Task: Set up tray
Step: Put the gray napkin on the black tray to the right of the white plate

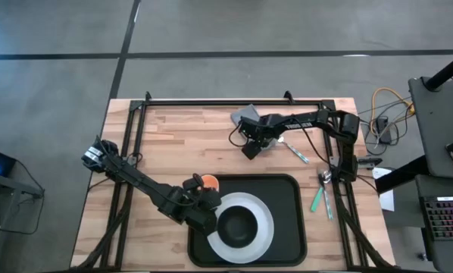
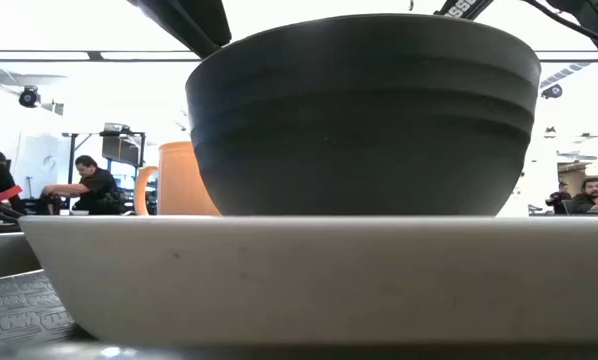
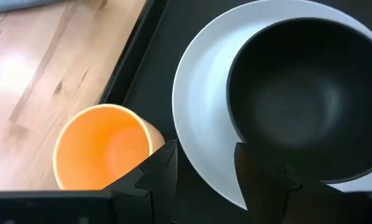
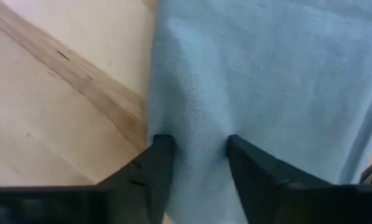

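Note:
The black tray (image 1: pixel 287 189) lies at the table's near middle. It carries a white plate (image 1: pixel 266 220) with a black bowl (image 1: pixel 237 224) on it. In the low view the bowl (image 2: pixel 364 110) fills the picture above the plate (image 2: pixel 299 270). An orange cup (image 1: pixel 209 182) stands upright at the tray's far left corner. My left gripper (image 3: pixel 204 171) is open, well above the plate's left rim (image 3: pixel 198 124), with the cup (image 3: pixel 99 146) beside one finger. My right gripper (image 4: pixel 195 155) is open, pointing down onto the light blue napkin (image 1: pixel 268 136) at the table's far middle. My right gripper comes at the napkin from above. Its two open fingertips (image 4: pixel 161 149) are set down on the cloth (image 4: pixel 195 124) close to the napkin's edge beside the bare wood. The napkin lies on the table, with a low ridge of cloth between the fingers.
A green-handled utensil (image 1: pixel 317 199) and a spoon (image 1: pixel 326 182) lie right of the tray. Another utensil (image 1: pixel 298 153) lies near the napkin. Bare wood (image 1: pixel 181 136) spreads over the table's far left. People sit in the room beyond the table.

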